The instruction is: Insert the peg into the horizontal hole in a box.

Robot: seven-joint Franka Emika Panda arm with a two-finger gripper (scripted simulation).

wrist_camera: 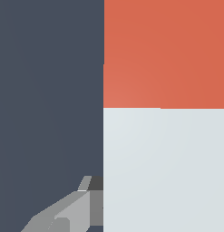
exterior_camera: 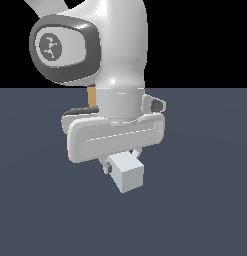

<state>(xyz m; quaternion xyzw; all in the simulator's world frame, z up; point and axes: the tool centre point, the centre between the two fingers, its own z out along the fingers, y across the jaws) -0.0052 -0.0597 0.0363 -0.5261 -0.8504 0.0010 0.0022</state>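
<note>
We see no brand, label or writing except a round logo on our arm's joint. Our pincer (exterior_camera: 120, 162) pinches the peg (exterior_camera: 127, 176), holding it above the dark tabletop (exterior_camera: 205, 200); its pale end faces the exterior view, and the wrist view shows its red-orange end beyond.
</note>
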